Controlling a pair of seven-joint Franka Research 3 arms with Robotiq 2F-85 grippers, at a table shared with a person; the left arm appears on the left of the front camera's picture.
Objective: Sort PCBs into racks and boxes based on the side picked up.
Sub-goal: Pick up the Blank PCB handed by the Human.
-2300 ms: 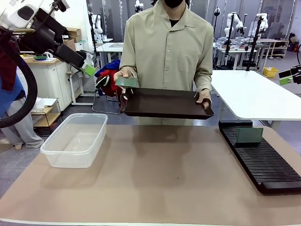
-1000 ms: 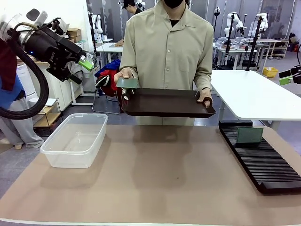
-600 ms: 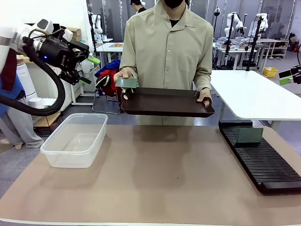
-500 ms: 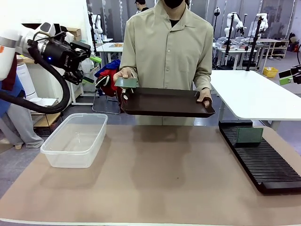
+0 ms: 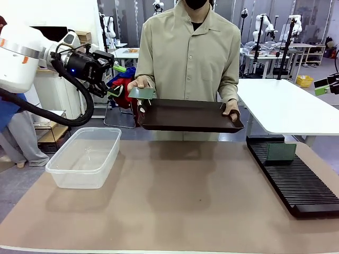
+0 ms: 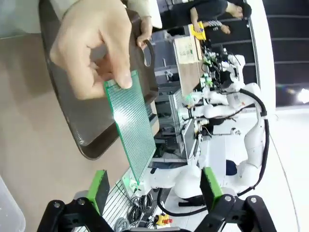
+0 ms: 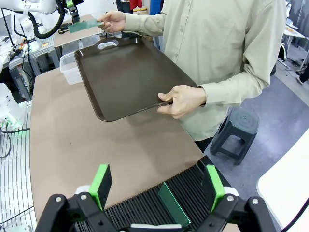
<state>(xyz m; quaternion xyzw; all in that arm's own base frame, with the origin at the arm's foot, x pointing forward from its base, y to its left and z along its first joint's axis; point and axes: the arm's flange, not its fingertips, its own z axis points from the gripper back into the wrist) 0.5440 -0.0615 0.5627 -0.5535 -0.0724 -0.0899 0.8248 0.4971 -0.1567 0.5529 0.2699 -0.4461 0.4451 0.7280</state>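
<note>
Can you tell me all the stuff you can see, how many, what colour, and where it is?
PCBs: two, green; one held out in the person's hand beside the tray, one standing in the rack.
Rack: one, black, on the table at the robot's right.
Box: one, clear, on the table at the robot's left.
Tray: one, dark brown, held above the table's far edge.
Table: one, tan.
Person: one, beige shirt, far side.
Left gripper: open, near the held PCB.
Right gripper: open, above the rack.
</note>
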